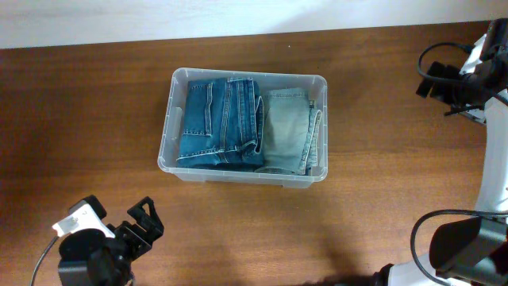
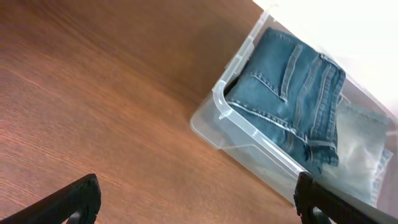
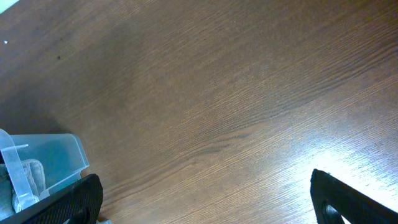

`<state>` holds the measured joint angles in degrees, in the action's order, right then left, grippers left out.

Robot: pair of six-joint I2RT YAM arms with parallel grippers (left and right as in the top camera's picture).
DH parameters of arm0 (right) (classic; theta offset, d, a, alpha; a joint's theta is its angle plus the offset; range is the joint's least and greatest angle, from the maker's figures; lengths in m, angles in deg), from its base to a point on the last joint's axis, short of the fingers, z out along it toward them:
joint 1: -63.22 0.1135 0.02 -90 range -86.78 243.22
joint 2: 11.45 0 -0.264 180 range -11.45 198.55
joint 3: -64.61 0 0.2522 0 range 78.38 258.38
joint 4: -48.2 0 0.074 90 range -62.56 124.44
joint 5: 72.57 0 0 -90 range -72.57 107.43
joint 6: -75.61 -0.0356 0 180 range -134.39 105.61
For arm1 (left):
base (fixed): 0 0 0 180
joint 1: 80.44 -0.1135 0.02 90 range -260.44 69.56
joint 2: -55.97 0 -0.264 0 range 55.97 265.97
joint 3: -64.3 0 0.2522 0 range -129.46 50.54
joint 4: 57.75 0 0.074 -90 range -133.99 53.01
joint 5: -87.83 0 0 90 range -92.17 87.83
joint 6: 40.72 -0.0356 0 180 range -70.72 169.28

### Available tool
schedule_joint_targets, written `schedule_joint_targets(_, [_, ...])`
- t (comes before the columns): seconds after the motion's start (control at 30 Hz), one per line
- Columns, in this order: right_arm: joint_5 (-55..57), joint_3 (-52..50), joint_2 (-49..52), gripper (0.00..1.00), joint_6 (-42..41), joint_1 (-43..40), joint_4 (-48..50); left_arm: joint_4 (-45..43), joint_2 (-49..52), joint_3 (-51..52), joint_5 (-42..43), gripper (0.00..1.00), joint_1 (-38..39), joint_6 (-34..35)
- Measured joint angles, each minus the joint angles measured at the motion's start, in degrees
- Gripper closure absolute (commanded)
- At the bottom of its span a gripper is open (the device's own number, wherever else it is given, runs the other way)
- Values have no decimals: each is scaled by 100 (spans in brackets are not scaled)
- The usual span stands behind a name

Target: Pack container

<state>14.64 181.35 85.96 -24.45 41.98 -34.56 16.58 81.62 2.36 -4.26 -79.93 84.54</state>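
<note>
The container [image 1: 166, 137], a clear plastic bin with rounded corners, sits on the brown wooden surface [image 1: 79, 119] a little above the middle of the overhead view, its long sides running left to right. Inside it, folded dark blue jeans [image 1: 221, 123] fill the left part. A paler, washed-out pair [image 1: 287, 131] lies just beside them on the right, the two touching along their edges. The left arm [image 1: 99, 246] is at the lower left corner, well apart from the container. The left jaws stand wide apart with nothing between them, the left fingers [image 2: 71, 202] sitting at the bottom corners of the left wrist view, which looks across the wood to the dark-jeans end of the container. The right arm [image 1: 468, 79] is at the upper right edge, also well apart from the container. The right jaws are likewise spread wide, the right fingers [image 3: 68, 202] low in the right wrist view, where one corner of the container shows at lower left
</note>
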Motion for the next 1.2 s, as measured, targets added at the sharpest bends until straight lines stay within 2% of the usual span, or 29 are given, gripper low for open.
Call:
schedule_joint_targets(0.1, [0,0,0,2,2,0,0,-98,-2,28,-81,1,0,15])
schedule_joint_targets(0.23, [2,0,0,2,0,0,0,-680,-63,345,-166,1,0,24])
schedule_joint_targets(0.63, [0,0,0,1,2,0,0,-4011,-1220,2758,-192,1,0,-35])
schedule_joint_targets(0.87, [0,0,0,1,2,0,0,-5257,-1731,3523,-74,0,0,-922])
schedule_joint_targets(1.07, [0,0,0,2,-2,0,0,-5672,-1980,3899,68,1,0,-1906])
schedule_joint_targets(1.2, [0,0,0,1,-2,0,0,-5897,-2074,4061,90,1,0,-2330])
